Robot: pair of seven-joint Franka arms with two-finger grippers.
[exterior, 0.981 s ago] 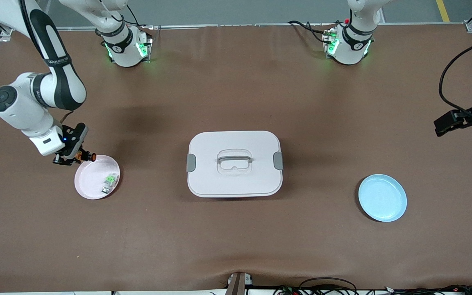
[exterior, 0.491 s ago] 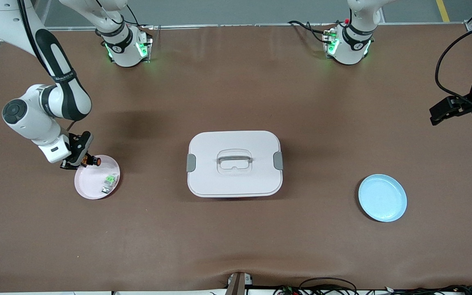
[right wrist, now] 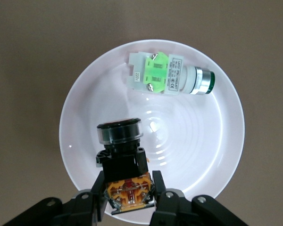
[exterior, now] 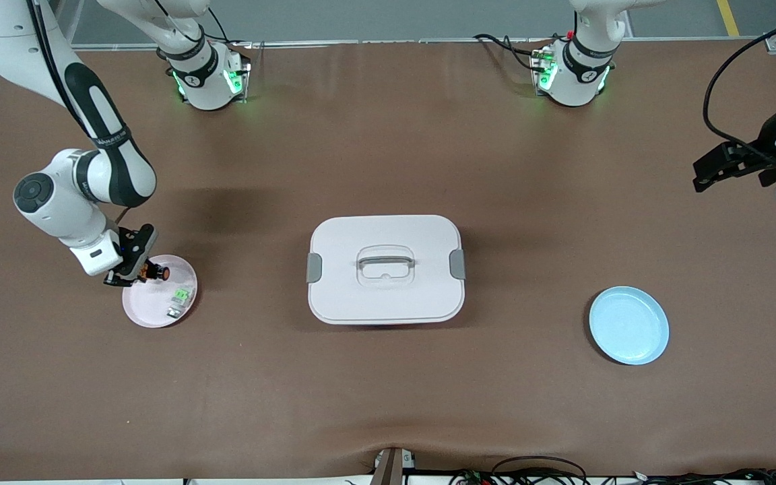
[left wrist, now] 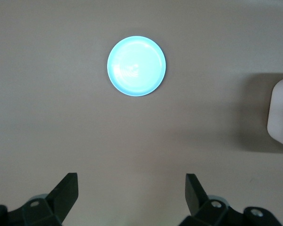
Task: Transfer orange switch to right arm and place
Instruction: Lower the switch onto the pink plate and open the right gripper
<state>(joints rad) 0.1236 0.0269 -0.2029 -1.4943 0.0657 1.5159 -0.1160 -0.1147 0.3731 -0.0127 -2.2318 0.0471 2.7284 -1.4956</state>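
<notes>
The orange switch [exterior: 156,273], black with an orange base, is held in my right gripper [exterior: 140,271], whose fingers are shut on it. It hangs over the pink plate [exterior: 149,311] at the right arm's end of the table. In the right wrist view the switch [right wrist: 122,150] points its round cap at the plate [right wrist: 207,155], with the gripper [right wrist: 128,184] closed on the orange base. I cannot tell whether it touches the plate. My left gripper [exterior: 703,178] is open and empty, high above the left arm's end of the table; its fingers stand wide apart in the left wrist view [left wrist: 130,182].
A small green-and-white switch [exterior: 180,300] lies in the pink plate, also seen in the right wrist view [right wrist: 167,77]. A white lidded box [exterior: 385,269] stands mid-table. A light blue plate [exterior: 628,325] lies toward the left arm's end, and shows in the left wrist view [left wrist: 136,66].
My right gripper has carried the orange switch from beside the pink plate's rim to over the plate. My left gripper has drifted a little toward the bases.
</notes>
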